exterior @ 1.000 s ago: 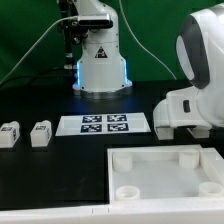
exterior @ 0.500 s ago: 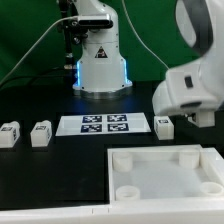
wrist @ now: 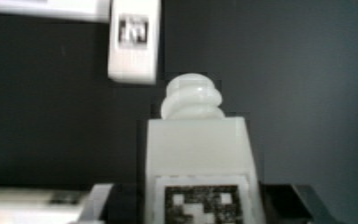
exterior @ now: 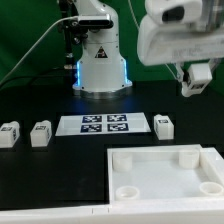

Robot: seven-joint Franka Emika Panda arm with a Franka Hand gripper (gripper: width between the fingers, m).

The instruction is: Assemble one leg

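Note:
My gripper [exterior: 196, 80] hangs high over the exterior view's right side, shut on a leg [wrist: 197, 140]. This leg is a white block with a tag on its face and a rounded tip pointing away from the jaws. In the wrist view the gripper [wrist: 197, 203] has dark jaws on both sides of the block. Another leg [exterior: 164, 125] stands on the table just to the exterior view's right of the marker board [exterior: 104, 124] and also shows in the wrist view [wrist: 137, 40]. Two more legs [exterior: 10, 134] [exterior: 41, 133] stand at the exterior view's left.
The large white square piece with round corner sockets [exterior: 165, 150] lies at the front right of the exterior view. The robot base [exterior: 100, 62] with a blue light stands at the back, with cables beside it. The table is black.
The arm has risen from low over the table at the exterior view's right, carrying the leg. The leg beside the marker board has come into view.

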